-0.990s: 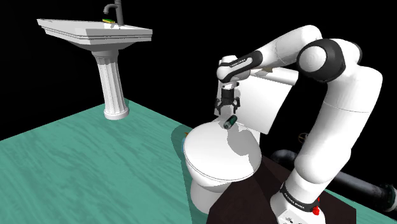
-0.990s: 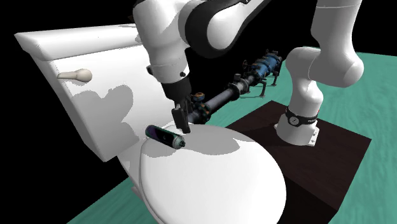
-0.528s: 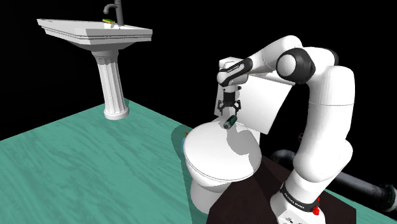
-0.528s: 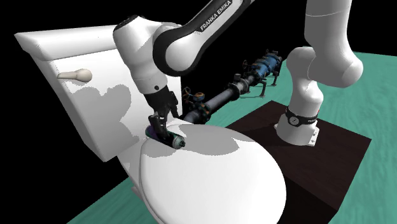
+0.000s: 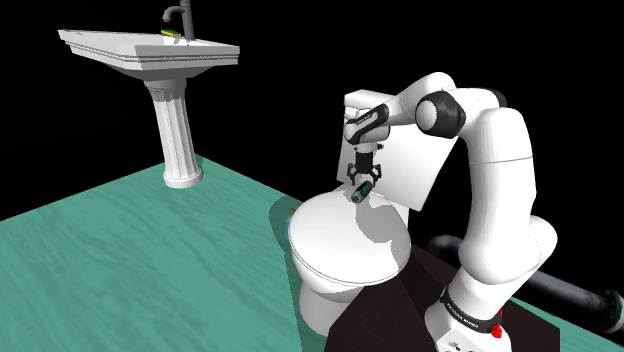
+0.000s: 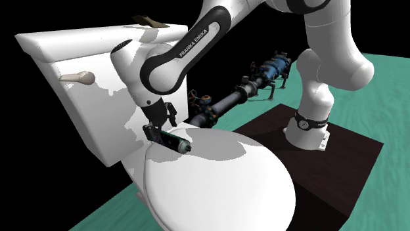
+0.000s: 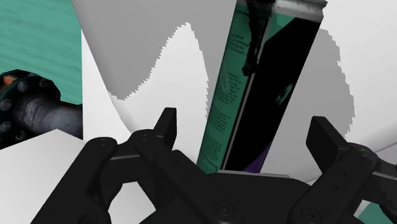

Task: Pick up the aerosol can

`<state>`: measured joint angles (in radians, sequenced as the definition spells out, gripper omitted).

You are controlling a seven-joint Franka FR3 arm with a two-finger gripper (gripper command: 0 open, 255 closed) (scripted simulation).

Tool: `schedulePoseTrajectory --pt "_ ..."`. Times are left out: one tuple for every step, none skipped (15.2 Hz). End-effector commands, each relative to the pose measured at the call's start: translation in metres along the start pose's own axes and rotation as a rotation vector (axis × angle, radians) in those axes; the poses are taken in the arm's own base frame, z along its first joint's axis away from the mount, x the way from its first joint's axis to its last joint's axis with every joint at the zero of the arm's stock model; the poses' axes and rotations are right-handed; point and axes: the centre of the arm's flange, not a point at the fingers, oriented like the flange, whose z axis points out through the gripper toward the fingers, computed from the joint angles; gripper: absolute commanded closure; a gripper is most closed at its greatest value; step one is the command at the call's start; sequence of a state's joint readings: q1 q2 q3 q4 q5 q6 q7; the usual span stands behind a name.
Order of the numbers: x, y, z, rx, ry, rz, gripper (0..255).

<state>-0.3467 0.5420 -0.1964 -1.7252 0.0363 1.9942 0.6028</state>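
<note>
A dark aerosol can (image 6: 173, 141) with a green and purple label lies on its side at the back of the closed white toilet lid (image 6: 210, 187), close to the tank (image 6: 85, 56). My gripper (image 6: 158, 128) is down over the can's tank-side end. From the wrist, the can (image 7: 261, 95) runs lengthwise between my open gripper (image 7: 245, 124), one black finger (image 7: 167, 124) on each side and gaps showing. In the shoulder view the gripper (image 5: 361, 181) hangs just over the can (image 5: 362, 193) on the lid (image 5: 345, 240).
A flush handle (image 6: 77, 77) sticks out of the tank front. Dark pipes (image 6: 243, 95) run behind the toilet towards the dark stand (image 6: 328, 164). A white pedestal sink (image 5: 150, 50) stands far off on the teal floor (image 5: 130, 260). Black area lies beyond.
The arm has swung towards the tank and the gripper has come down from beside the can's cap end to straddle its tank-side end. The can has stayed put.
</note>
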Motion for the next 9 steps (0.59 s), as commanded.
schedulePoseTrajectory --pt "0.002 -0.001 0.011 0.000 0.000 0.003 0" --pt "0.003 -0.002 0.016 0.000 0.000 0.003 0" --pt "0.004 -0.004 0.021 0.000 0.000 0.003 0" --pt "0.005 -0.005 0.026 0.000 0.000 0.003 0" --pt "0.005 -0.005 0.029 0.000 0.000 0.003 0" --pt "0.005 -0.005 0.029 0.000 0.000 0.003 0" --pt "0.005 -0.005 0.029 0.000 0.000 0.003 255" --pt "0.005 -0.005 0.029 0.000 0.000 0.003 255" --pt "0.005 -0.005 0.029 0.000 0.000 0.003 255"
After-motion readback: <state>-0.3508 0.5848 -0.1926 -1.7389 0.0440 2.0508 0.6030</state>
